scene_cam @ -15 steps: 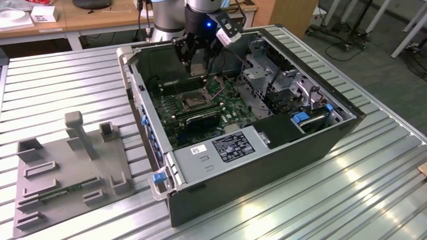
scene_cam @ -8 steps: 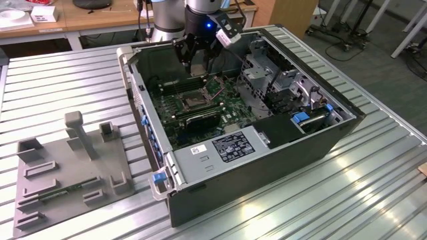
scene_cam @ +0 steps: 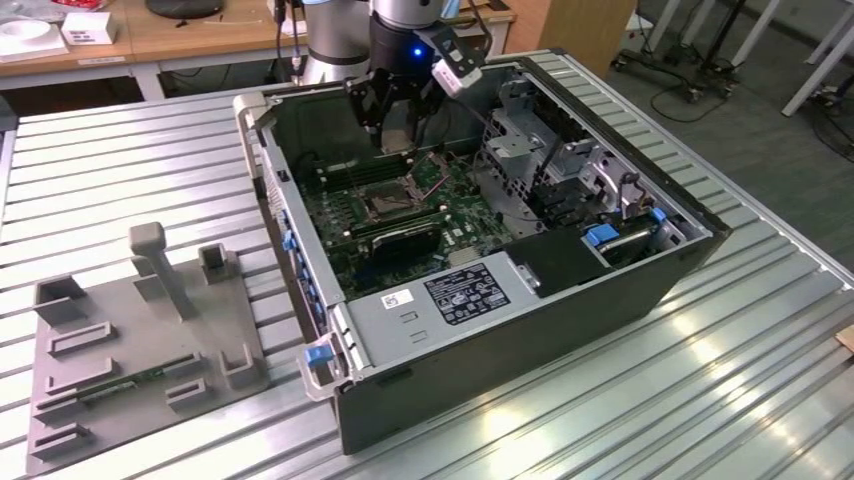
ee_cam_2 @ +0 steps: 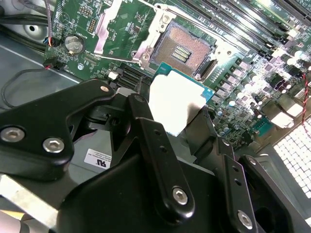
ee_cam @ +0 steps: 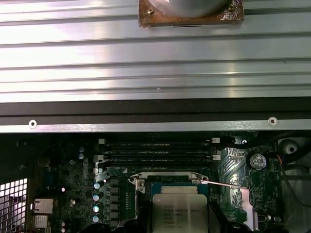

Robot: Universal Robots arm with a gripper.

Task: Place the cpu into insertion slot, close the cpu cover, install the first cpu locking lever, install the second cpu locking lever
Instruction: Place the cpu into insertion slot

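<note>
The cpu, a thin pale square chip with a green edge, hangs between my black fingers above the motherboard. My gripper is shut on it. In the first wrist view the cpu hovers just short of the open insertion slot. The slot's gold contacts lie bare, a short way from the chip. In the exterior view my gripper hangs inside the open computer case, above and behind the slot. The cpu cover stands tilted up beside the slot. A thin wire lever sticks out sideways.
The case walls close in the motherboard. Memory slots run beside the socket. A grey labelled box and a drive cage fill the case's other parts. A grey fixture board lies on the slatted table at the exterior view's left.
</note>
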